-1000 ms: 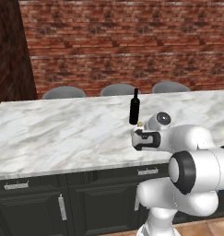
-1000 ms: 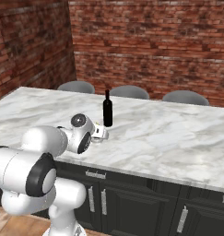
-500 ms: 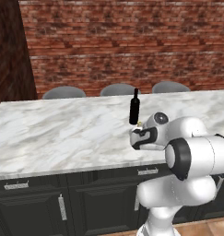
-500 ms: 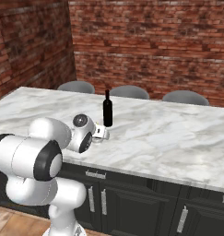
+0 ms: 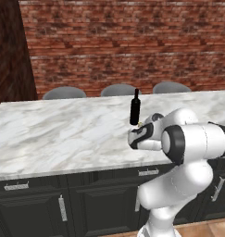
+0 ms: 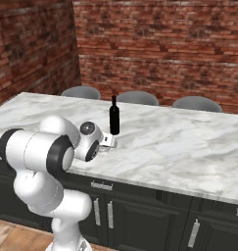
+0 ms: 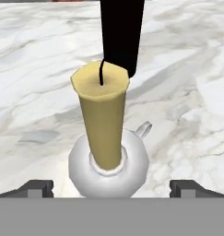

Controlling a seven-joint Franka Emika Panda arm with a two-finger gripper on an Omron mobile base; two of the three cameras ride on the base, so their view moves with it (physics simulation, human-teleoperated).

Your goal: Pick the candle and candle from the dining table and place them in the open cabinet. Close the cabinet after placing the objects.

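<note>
In the hand view a tall pale-yellow candle with a black wick stands upright on its round silvery base, on the marble dining table. My gripper is open. Its two dark fingertips sit low on either side of the base, apart from it. In the base views the gripper hovers low over the dining table, just in front of the black bottle.
A tall black bottle stands right behind the candle. Grey chair backs line the table's far side before a brick wall. Black cabinet fronts with silver handles run below the tabletop.
The arm's elbow has swung up and outward, while the hand has stayed low by the bottle, shifting only slightly. The jaws have stayed open.
</note>
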